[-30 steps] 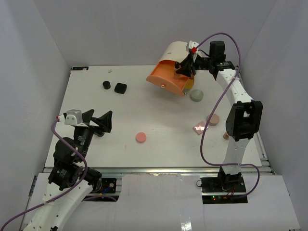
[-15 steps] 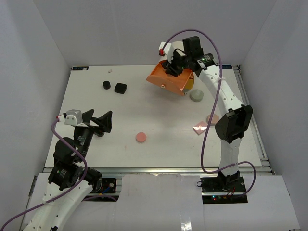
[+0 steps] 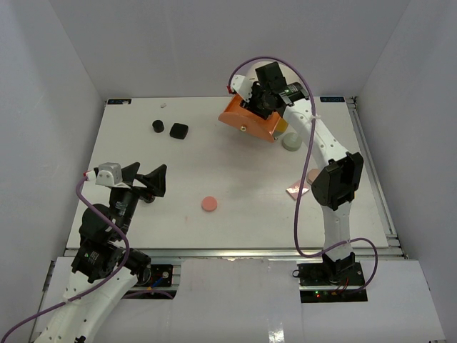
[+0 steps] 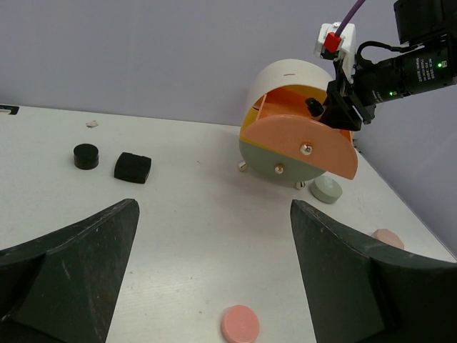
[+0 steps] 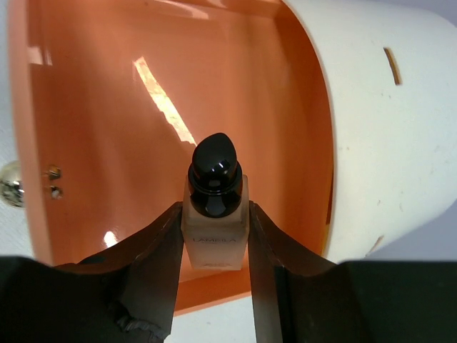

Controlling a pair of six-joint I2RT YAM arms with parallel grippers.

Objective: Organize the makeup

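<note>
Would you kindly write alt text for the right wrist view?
The right claw grips a small tan bottle, its black cap pointing toward the open orange drawer of a cream cylindrical box.

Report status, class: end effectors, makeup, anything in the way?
Left end effector open, empty. Right end effector shut on brown bottle, over open orange drawer. Nothing blocking drawer.

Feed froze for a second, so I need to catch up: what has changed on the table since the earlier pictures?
The right fingers, shut on the small bottle, dipped a little and turned above the box's open orange drawer. Nothing was let go. The left fingers, open, the pink compact and black jars stayed put.
</note>
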